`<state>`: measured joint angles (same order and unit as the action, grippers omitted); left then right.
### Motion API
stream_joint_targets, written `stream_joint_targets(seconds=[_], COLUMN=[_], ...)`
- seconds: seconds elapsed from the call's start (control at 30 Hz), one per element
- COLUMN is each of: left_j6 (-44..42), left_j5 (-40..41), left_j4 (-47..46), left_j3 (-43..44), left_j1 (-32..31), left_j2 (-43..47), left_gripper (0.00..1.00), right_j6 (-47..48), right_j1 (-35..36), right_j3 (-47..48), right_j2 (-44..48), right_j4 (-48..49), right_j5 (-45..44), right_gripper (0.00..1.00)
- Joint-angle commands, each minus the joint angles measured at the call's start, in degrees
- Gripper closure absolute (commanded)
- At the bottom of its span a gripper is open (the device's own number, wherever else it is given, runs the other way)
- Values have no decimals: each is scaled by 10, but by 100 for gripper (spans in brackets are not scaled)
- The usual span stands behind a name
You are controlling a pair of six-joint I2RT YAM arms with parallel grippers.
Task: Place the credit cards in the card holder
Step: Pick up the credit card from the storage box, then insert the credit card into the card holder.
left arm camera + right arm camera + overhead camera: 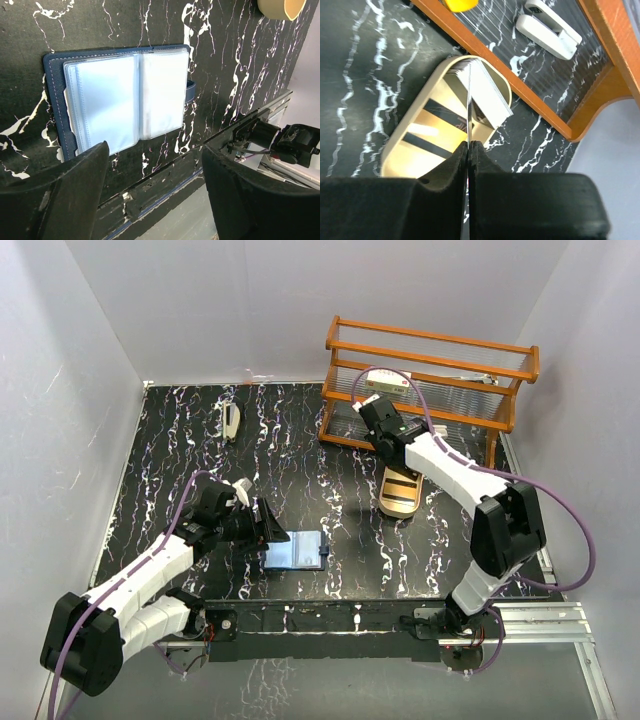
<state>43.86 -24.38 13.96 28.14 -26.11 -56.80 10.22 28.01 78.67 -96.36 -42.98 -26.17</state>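
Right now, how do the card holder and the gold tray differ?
The card holder is navy, flat, lying open; the gold tray is an oval dish with a raised rim. The card holder's clear sleeves show no cards; the gold tray holds a stack of cards. Both rest on the black marbled table.

The desk (170,440) is black with white marbled veining, the card holder (297,550) navy outside (pale blue-grey sleeves inside), the tray (400,508) gold, the rack (610,35) orange, the credit cards (491,97) white-edged.
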Motion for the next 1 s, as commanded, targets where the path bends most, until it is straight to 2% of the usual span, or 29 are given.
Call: stream_joint_targets(seconds=[0.0,0.13,0.2,0.3,0.53,0.83,0.97], left_j6=[-7,-15,-17,-16,-9,1,2], left_j5=[11,27,30,32,53,69,93], left_j4=[20,40,41,29,14,4,21], left_j3=[15,29,32,30,21,2,-1], left_j1=[-3,-3,-3,-2,-3,-3,-3], left_j2=[13,6,3,-5,-38,-71,-72], left_gripper=[30,38,48,70,99,100,100], right_j6=[-72,-131,-165,-207,-310,-493,-529], right_j1=[30,60,73,96,171,209,209], right_j3=[32,16,10,0,-65,-171,-210], right_j2=[62,83,90,103,158,160,139], right_j4=[-8,2,8,28,158,316,348], right_j5=[19,20,50,130,266,340,367], right_gripper=[100,100,100,100,100,100,100])
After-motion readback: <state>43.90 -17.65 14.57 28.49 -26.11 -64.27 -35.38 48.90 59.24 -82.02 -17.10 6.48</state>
